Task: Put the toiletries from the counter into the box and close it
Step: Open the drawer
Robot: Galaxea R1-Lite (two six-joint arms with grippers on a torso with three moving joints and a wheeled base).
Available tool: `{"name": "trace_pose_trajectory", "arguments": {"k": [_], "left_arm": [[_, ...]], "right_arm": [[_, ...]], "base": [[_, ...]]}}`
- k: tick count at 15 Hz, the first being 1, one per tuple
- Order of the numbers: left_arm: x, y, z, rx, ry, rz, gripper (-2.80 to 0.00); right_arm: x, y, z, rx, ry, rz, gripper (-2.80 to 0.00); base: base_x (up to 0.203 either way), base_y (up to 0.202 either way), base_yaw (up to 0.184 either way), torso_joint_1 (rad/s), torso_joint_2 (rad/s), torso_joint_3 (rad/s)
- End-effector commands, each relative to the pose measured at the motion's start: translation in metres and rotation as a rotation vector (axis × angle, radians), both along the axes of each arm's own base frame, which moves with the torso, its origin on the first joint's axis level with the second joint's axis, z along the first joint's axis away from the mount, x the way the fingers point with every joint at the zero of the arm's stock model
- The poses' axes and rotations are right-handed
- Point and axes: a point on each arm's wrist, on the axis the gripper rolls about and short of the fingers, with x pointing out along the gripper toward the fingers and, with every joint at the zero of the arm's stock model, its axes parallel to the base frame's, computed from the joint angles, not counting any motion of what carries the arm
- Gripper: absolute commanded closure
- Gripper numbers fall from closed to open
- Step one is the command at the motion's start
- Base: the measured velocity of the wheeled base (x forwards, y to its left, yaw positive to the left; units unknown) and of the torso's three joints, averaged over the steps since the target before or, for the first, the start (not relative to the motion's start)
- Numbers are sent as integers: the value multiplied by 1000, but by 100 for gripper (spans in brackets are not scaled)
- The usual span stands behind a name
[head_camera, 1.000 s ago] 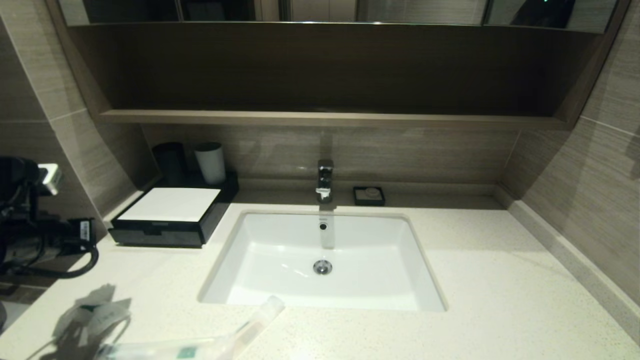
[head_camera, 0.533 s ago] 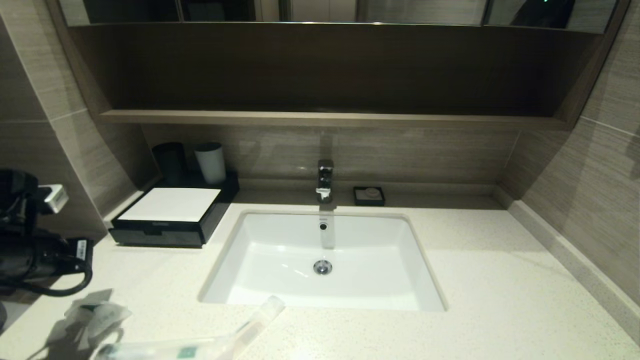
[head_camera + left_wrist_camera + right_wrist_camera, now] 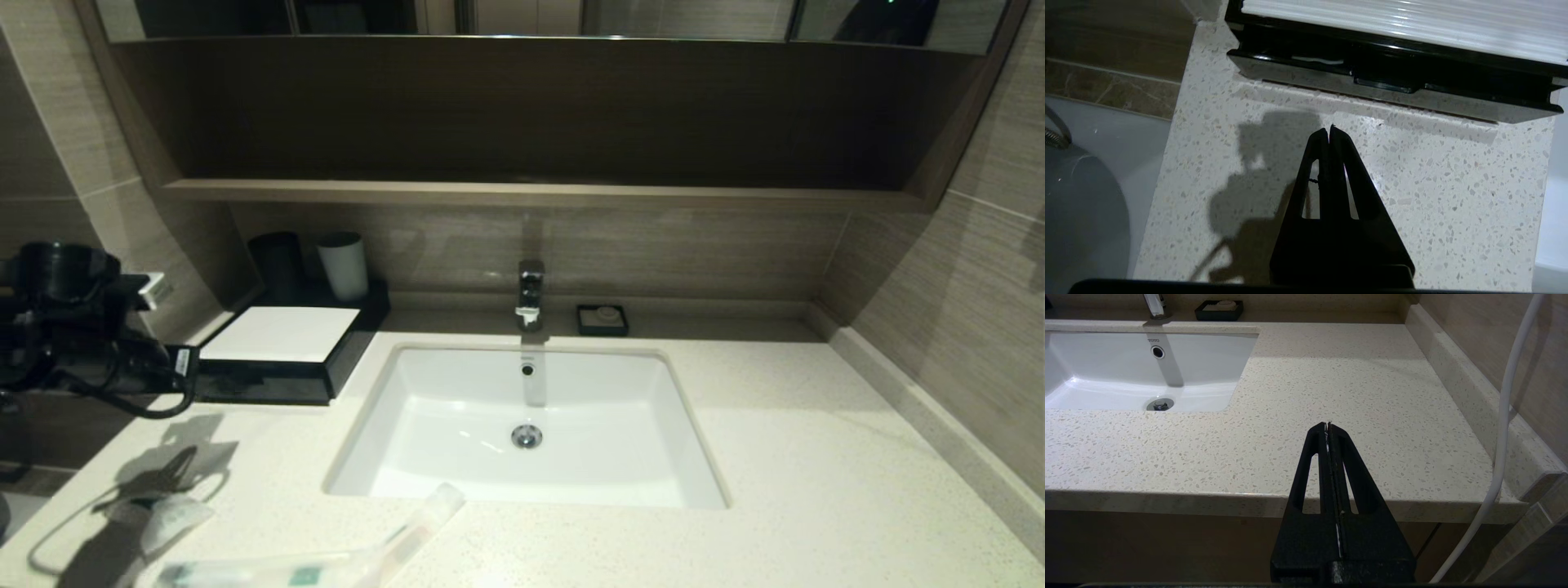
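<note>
Toiletries: short pouch (image 3: 159,516) and two long slim packets (image 3: 326,555) lie on the counter (image 3: 816,490) at its near edge, well behind and below the left pincer (image 3: 1329,131). None is in the box (image 3: 282,351) yet.

Left pincer: fingers pressed together, holding nothing, hovering just in front of the box's front drawer (image 3: 1392,87). Drawer looks slightly ajar; hard to be sure. Right pincer (image 3: 1328,426): fingers together, empty, parked low off the counter's front edge, far from the packets.

Progress (judged): start of task. Left to do: pull the drawer out, load all three packets, push it shut.

Materials: packets are crinkly translucent plastic with green marks, soft and light. Box is glossy black, low, rectangular, with a flat white ribbed top panel (image 3: 1412,20). Counter is cream speckled stone, smooth; white basin (image 3: 526,425) beside the box.
</note>
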Motion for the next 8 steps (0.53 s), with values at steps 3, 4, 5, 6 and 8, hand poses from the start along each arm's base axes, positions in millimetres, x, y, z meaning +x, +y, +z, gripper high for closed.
{"name": "trace_pose_trajectory", "arguments": {"k": [3,4,5,6,8], "left_arm": [[14,0,-19,-11,50,-30,0],[13,0,-20,-18,53,-48,0],[14,0,-21,-25,54,-62,0],[15,0,-21,-34,50,-74,0],[17,0,-18,-34,36,-82,0]], "right_arm": [[0,0,0,0,0,0,0],[0,0,0,0,1,0,0],[0,0,0,0,-1,0,0],[0,0,0,0,-2,0,0],[0,0,0,0,1,0,0]], "base": [[0,0,0,0,0,0],[0,0,0,0,0,0],[0,0,0,0,0,0],[0,0,0,0,0,0],[0,0,0,0,0,0]]}}
